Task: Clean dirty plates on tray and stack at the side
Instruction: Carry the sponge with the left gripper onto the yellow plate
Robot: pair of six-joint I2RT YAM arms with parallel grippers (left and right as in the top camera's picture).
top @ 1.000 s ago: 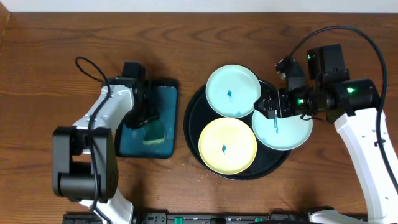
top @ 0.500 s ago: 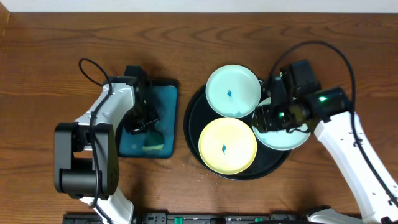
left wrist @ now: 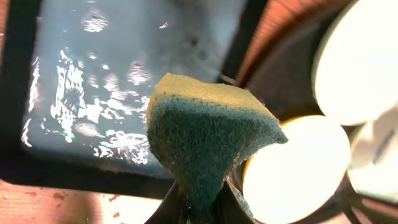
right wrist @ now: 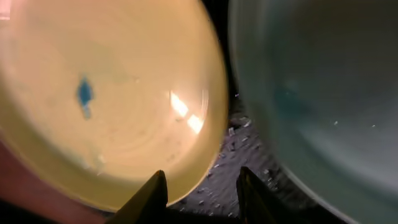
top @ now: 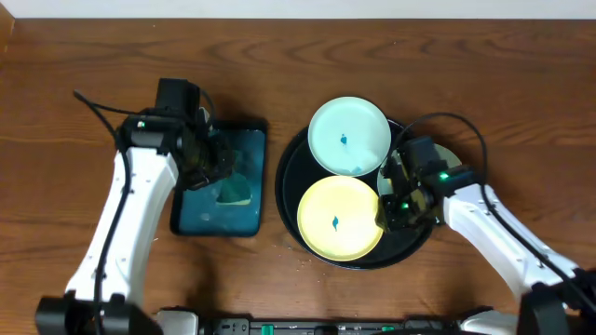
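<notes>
The round black tray [top: 292, 177] holds three plates. A mint plate [top: 349, 137] with a blue smudge lies at the back. A yellow plate [top: 340, 219], also smudged, lies in front. The other mint plate [right wrist: 323, 93] is mostly under my right arm in the overhead view. My right gripper [top: 392, 210] is low over the tray between the yellow plate [right wrist: 106, 106] and that mint plate. Its jaws are apart [right wrist: 202, 177], straddling the yellow plate's rim. My left gripper [left wrist: 199, 200] is shut on a yellow-and-green sponge [left wrist: 205, 137], held above the teal tray [left wrist: 93, 93].
The wet rectangular teal tray [top: 200, 219] lies left of the black tray, under my left gripper [top: 212, 164]. Bare wooden table [top: 279, 65] surrounds both trays. A cable loops above my right arm [top: 484, 219].
My left gripper shut on the sponge and lifted it off the teal tray. My right gripper moved down to the yellow plate's edge, its jaws narrowing.
</notes>
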